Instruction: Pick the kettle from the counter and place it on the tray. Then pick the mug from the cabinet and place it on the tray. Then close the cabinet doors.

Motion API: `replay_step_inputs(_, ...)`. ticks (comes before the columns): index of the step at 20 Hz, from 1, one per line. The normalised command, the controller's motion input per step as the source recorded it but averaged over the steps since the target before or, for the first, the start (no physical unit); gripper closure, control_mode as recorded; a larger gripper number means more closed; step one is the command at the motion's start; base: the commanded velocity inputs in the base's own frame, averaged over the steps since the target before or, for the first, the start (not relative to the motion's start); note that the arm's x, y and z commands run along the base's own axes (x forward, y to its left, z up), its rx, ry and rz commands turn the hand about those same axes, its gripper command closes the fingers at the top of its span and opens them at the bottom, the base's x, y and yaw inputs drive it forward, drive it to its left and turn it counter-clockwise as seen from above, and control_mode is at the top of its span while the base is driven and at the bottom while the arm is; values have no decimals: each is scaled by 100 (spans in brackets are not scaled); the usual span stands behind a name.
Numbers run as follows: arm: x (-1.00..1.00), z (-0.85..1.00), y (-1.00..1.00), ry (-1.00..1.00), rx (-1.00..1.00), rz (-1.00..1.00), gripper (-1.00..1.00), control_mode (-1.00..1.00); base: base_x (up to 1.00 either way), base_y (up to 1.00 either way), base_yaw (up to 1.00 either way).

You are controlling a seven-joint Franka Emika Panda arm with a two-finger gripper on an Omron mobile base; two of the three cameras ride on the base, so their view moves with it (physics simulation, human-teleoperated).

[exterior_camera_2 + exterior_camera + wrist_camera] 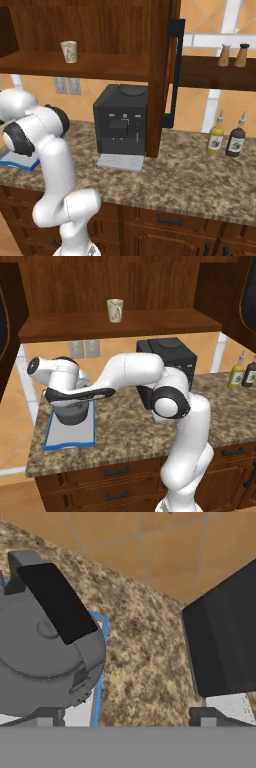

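kettle (73,412) is parked on the tray (89,437) now, gripper (125,722) spread wide right above it and gripping nothing, so next is the mug (115,310), up on the cabinet (120,326) shelf above the tray

The desk (125,431) is speckled brown granite with a dull polish, over dark wooden drawers (117,472) with smooth black handles. The cabinet (120,286) is reddish-brown wood with visible grain and a soft sheen. The kettle (40,657) looks like matt dark grey metal with a flat black handle. The tray (70,437) has a smooth light grey surface and a blue rim, plastic in look. The mug (115,310) is cream, ceramic-like and matt. The coffee machine (121,125) is matt black plastic. The arm (175,406) is glossy white with dark joints. The wall tiles (150,547) are smooth orange.
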Motion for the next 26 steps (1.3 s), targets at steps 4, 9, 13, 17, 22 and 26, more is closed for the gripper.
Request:
replay_step_inputs(4,-78,28,-70,-24,18,0,-100,-100,0,0,0)
replay_step_inputs(9,-84,71,-65,-14,23,0,-100,-100,0,0,0)
replay_step_inputs(13,-71,93,-69,1,25,-1,-100,-100,0,0,0)
replay_step_inputs(17,-15,27,-74,10,32,0,-100,-100,0,0,0)
replay_step_inputs(22,-15,24,-56,0,40,6,-100,-100,0,0,0)
replay_step_inputs(26,0,71,-24,0,0,1,-100,-100,0,0,0)
